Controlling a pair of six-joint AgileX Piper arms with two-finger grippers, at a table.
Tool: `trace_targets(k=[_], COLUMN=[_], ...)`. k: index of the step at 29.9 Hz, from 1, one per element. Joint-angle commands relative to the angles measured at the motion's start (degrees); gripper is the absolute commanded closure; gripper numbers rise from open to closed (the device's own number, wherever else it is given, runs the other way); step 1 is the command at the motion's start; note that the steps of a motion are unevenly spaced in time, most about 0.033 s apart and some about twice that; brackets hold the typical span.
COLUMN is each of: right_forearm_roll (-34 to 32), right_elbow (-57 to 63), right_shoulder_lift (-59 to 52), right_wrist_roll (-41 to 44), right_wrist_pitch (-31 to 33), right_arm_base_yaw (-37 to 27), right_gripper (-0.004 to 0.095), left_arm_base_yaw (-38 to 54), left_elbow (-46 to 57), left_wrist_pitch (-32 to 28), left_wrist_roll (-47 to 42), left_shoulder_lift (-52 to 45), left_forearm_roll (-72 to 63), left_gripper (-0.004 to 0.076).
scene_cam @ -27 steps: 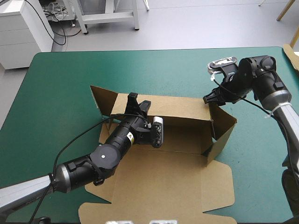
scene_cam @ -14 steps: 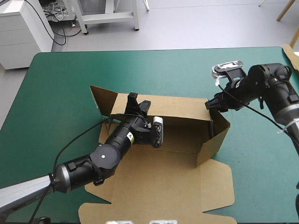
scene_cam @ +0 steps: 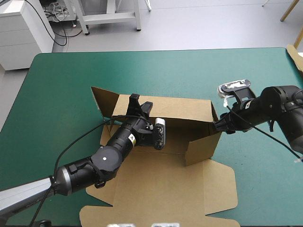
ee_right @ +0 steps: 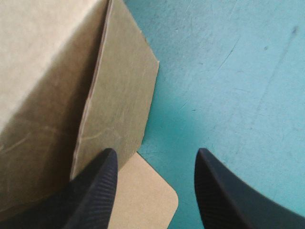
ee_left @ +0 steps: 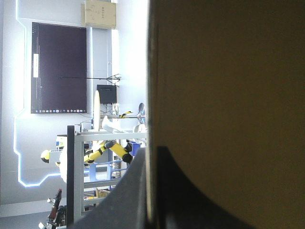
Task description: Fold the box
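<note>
The brown box (scene_cam: 180, 113) lies in the middle of the table with its long back wall raised and its lid panel (scene_cam: 165, 189) flat toward the front. My left gripper (scene_cam: 136, 105) is shut on the top edge of that back wall. In the left wrist view the board (ee_left: 228, 95) runs between its fingers (ee_left: 128, 191). My right gripper (scene_cam: 218, 126) is open at the box's right end, just outside the end flap (scene_cam: 201, 146), which angles inward. In the right wrist view this gripper (ee_right: 156, 155) is beside the flap (ee_right: 121, 95), its one finger (ee_right: 95, 186) against the board.
The left end flap (scene_cam: 105, 99) splays outward from the back wall. Bare teal-green cover (scene_cam: 265, 179) stretches right of the box and behind it (scene_cam: 156, 71). A pale brown edge (scene_cam: 296, 54) shows at the table's far right corner.
My right gripper has moved toward the table's front, swinging the right end flap from splayed out to angled across the box's end. The left arm has not moved.
</note>
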Motion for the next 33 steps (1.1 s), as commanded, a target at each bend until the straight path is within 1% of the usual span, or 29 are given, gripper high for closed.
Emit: trace_targets(k=[1,6,10,13,15,23,25,30,33], right_forearm_roll=[3.8,7.0,11.4,15.8,17.4,18.9,18.9,19.0,20.2], right_elbow=[1.3,5.0,9.3,11.3,12.5,16.3,17.5,19.5,20.0], right_shoulder_lift=[-3.4,-6.5,-9.6,-10.9,-11.1,-11.1,-11.1,-11.1,-11.1], right_wrist_roll=[-2.5,-5.5,-10.5,-13.9,-15.7,-15.7,-14.2,-12.5,-12.2], right_wrist_pitch=[-2.5,-3.3,-8.3,-10.0,-10.5,-17.5,-19.1,-21.6,-22.7], right_arm_base_yaw=[-0.3,-0.3,-0.2,-0.2,-0.2,-0.1,-0.1,-0.1,-0.1], right_gripper=[0.0438,0.0438,0.0438,0.0438,0.0438,0.0438,0.0438,0.0451,0.0468], left_arm_base_yaw=[-0.1,-0.1,-0.1,-0.1,-0.1,-0.1,-0.1,-0.1,-0.1], left_elbow=[-1.9,-1.9,-1.9,-1.9,-1.9,-1.9,-1.9,-1.9,-1.9], left_wrist_pitch=[2.2,2.1,2.1,2.1,2.1,1.2,1.2,1.2,0.8], left_wrist_roll=[-1.4,-1.2,-1.2,-1.2,-1.2,-1.2,-1.2,-1.2,-1.2], left_shoulder_lift=[-1.9,-1.9,-1.9,-1.9,-1.9,-1.9,-1.9,-1.9,-1.9], left_forearm_roll=[2.0,2.0,2.0,2.0,2.0,1.8,1.8,2.0,2.0], left_gripper=[0.0731,0.0731,0.0731,0.0731,0.0731,0.0731,0.0731,0.0731,0.0731])
